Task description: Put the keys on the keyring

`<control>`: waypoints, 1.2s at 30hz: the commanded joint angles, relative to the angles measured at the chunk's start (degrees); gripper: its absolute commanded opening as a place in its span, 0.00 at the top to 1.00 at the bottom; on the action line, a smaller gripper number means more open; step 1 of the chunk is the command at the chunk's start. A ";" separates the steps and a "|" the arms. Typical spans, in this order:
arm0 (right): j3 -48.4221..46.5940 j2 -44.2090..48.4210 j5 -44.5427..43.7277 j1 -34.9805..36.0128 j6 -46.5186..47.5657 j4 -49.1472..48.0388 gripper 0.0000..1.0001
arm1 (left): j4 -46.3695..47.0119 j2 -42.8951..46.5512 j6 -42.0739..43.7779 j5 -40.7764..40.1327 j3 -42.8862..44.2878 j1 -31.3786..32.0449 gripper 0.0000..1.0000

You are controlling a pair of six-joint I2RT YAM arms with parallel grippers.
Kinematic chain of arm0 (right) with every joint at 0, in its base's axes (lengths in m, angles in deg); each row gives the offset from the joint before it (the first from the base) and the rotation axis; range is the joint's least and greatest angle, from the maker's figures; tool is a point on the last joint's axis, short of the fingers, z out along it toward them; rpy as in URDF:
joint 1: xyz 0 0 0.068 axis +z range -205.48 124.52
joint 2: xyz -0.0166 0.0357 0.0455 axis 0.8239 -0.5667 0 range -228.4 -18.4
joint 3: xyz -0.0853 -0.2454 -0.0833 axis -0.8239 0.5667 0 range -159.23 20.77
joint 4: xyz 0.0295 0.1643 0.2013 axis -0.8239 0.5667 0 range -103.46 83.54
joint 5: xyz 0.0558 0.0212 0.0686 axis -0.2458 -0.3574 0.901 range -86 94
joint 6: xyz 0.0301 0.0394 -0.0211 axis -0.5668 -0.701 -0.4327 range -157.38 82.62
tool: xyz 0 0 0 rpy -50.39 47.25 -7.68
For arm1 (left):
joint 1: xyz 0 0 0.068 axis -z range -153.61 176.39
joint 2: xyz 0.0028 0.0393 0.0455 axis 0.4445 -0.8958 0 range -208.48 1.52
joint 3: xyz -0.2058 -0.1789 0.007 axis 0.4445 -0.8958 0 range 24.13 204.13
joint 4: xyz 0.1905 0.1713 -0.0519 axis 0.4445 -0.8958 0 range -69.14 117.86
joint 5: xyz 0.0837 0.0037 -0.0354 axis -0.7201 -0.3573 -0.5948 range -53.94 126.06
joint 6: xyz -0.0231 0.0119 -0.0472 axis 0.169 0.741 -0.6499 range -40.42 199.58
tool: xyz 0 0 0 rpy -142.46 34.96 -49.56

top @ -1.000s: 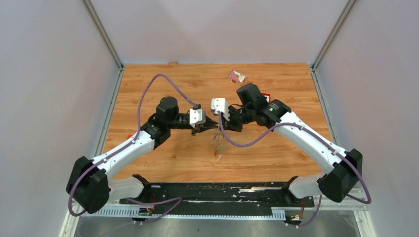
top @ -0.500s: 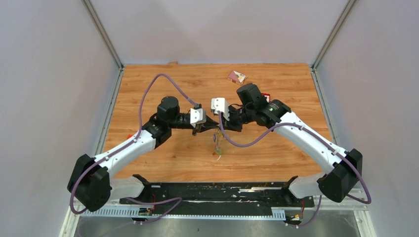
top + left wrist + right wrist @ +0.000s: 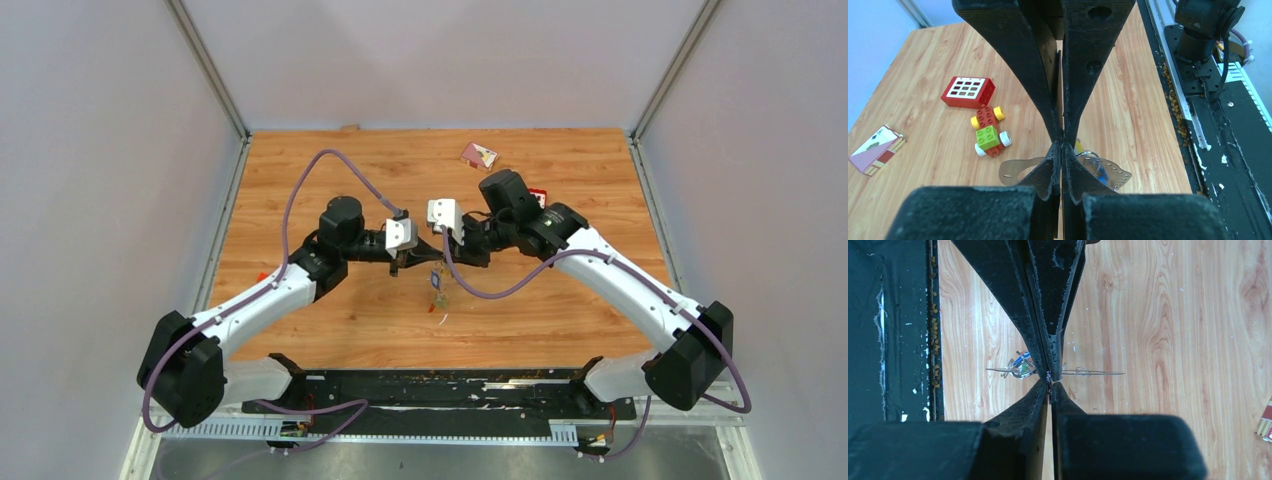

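The keyring point(image 3: 1015, 171) is a broad, flat, grey metal loop with a scalloped outer edge and a hollow middle. It is held up off the tabletop point(image 3: 1128, 100), near the toy car point(image 3: 989, 134) on that car's arm-base side. From the right wrist it shows edge-on as a thin silver line, and the right tool point(image 3: 1049, 381) is pinched closed on it. The left tool point(image 3: 1062, 145) is pressed fully closed just in front of the loop, though I cannot tell whether it grips anything. The keys point(image 3: 1020, 365) cluster at the loop, with a yellow tag point(image 3: 1078, 146) beside the left tips. A red block point(image 3: 968, 91) lies just beyond the toy car.
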 commanded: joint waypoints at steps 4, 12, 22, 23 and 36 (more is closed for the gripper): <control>3.04 4.21 1.31 -0.81 -1.03 -5.03 0.66 | 16.00 4.38 -8.81 1.23 -5.95 -0.01 1.00; 7.60 7.59 8.37 -2.57 -1.06 -7.32 0.59 | 25.47 4.84 -16.73 2.49 -8.54 -0.26 1.00; 7.08 5.79 11.87 -2.64 -1.01 -6.99 0.71 | 26.53 4.89 -17.19 2.27 -9.22 -0.25 1.00; 7.07 5.68 12.10 -2.67 -1.03 -7.05 0.72 | 26.52 4.82 -17.17 2.13 -9.18 -0.25 1.00; 8.36 5.47 11.96 -2.78 -0.20 -7.47 0.99 | 28.70 5.22 -19.10 4.02 -9.52 -0.18 1.00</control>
